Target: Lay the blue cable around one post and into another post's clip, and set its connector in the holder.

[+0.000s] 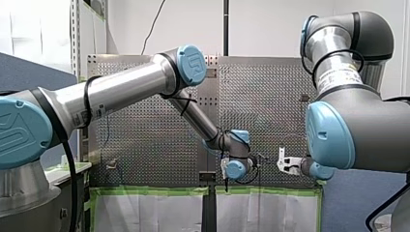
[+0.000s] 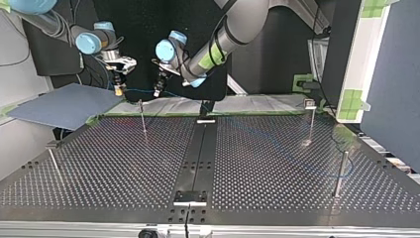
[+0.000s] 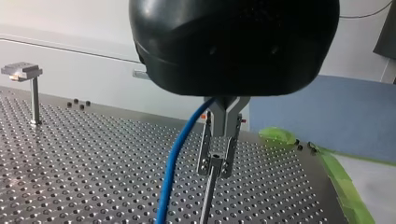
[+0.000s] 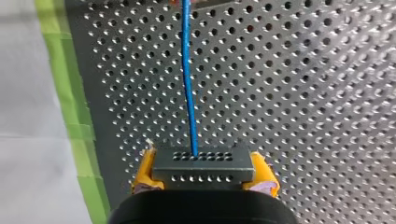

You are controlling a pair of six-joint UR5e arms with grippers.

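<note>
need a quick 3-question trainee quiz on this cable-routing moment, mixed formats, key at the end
1. True or false: the black connector lies loose on the perforated table.
2. Which one holds the connector? A) my left gripper B) my right gripper C) neither
3. Fill in: my left gripper's metal fingers are shut on the blue ____.

Key: 1 false, it is clamped between yellow pads above the table; 2 B; 3 cable.
</note>
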